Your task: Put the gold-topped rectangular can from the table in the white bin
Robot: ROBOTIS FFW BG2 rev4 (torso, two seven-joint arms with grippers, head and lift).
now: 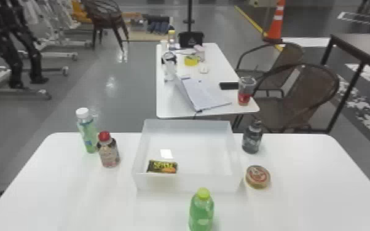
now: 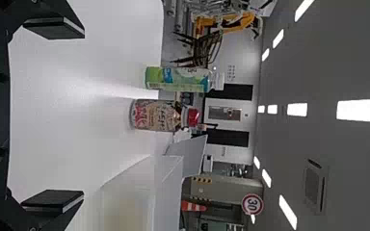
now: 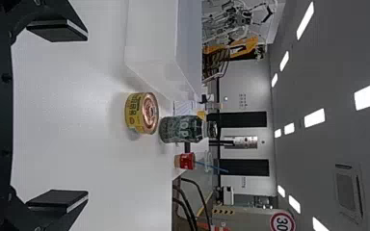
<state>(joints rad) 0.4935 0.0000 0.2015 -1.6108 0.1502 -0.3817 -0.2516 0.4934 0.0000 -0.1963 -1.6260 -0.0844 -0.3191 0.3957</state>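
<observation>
A low can with a gold top [image 1: 257, 177] sits on the white table just right of the white bin [image 1: 187, 183]; it looks round rather than rectangular. In the right wrist view the same can [image 3: 141, 113] shows a yellow side, and my right gripper [image 3: 60, 115] is open, with the can beyond its fingertips and nothing between them. The bin [image 3: 151, 36] stands beside the can there. My left gripper [image 2: 57, 114] is parked open over the table's left part, holding nothing. A dark snack packet [image 1: 162, 166] lies inside the bin.
Left of the bin stand a white-capped bottle [image 1: 88, 132] and a red-capped bottle [image 1: 109, 152]. A green bottle [image 1: 201, 212] is in front of it, and a dark bottle [image 1: 252, 138] stands behind the can. Another table [image 1: 166, 106] lies beyond.
</observation>
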